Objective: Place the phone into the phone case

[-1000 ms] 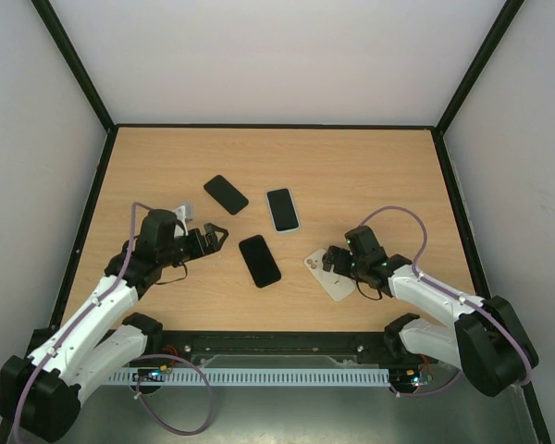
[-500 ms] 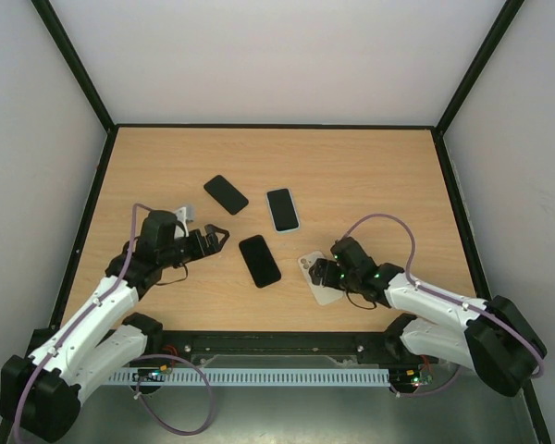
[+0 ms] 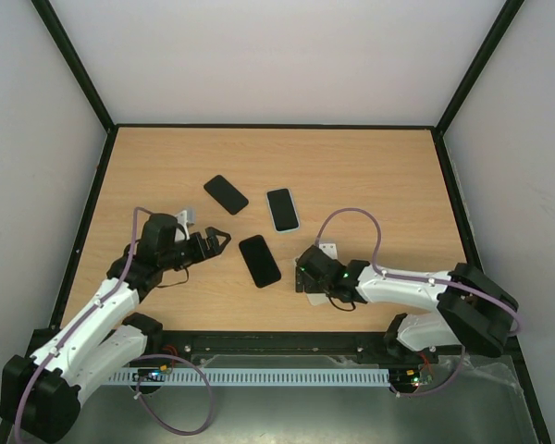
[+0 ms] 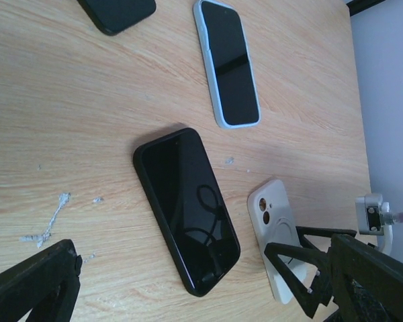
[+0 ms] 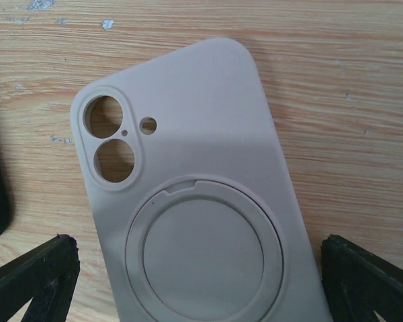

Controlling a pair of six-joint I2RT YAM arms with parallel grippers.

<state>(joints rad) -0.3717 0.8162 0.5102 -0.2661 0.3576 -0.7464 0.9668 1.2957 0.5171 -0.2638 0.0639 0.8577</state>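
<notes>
while the open right gripper point(image 5: 201, 275) straddles the phone case point(image 5: 188, 168), edges untouched, the left gripper point(image 3: 217, 239) hangs open left of it.

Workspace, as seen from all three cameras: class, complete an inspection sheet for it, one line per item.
Surface: wooden table, few white scuffs.
Job's things: beige phone case flat, empty; black phone beside it, apart.
Clutter: phone in pale blue case; second black phone.
Claws: left claw open, empty; right claw open, straddling the case.
Cables: purple cable looping over each arm.
Surroundings: pale walls, black frame.
</notes>
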